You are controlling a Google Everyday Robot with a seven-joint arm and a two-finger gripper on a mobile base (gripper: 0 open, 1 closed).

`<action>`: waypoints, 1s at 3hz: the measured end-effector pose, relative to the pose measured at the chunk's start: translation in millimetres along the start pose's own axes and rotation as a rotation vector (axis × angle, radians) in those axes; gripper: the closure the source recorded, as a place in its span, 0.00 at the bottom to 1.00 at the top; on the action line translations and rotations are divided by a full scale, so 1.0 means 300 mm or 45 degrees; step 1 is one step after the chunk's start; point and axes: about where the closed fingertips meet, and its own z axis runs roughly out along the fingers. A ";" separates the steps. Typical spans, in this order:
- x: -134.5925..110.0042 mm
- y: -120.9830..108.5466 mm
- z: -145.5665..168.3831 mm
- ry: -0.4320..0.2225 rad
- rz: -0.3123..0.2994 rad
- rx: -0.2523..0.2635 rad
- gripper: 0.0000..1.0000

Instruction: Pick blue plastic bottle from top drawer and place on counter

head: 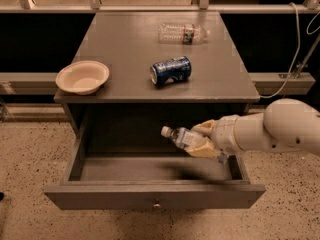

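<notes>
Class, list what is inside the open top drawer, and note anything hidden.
Inside the top drawer, only the end effector shows, shut on the blue plastic bottle above the drawer floor. The arm covers the drawer's right rear corner, so that part is unseen.

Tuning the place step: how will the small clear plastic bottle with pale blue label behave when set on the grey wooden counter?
Likely light: the gripper holds the bottle tilted above the top drawer. Round-sided, so laid flat on the counter it may roll. Clear thin plastic probably dents under squeeze.
</notes>
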 end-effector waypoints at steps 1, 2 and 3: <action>-0.104 -0.066 -0.205 -0.171 -0.075 0.002 1.00; -0.168 -0.154 -0.389 -0.302 -0.113 -0.013 1.00; -0.199 -0.243 -0.498 -0.388 -0.070 -0.095 1.00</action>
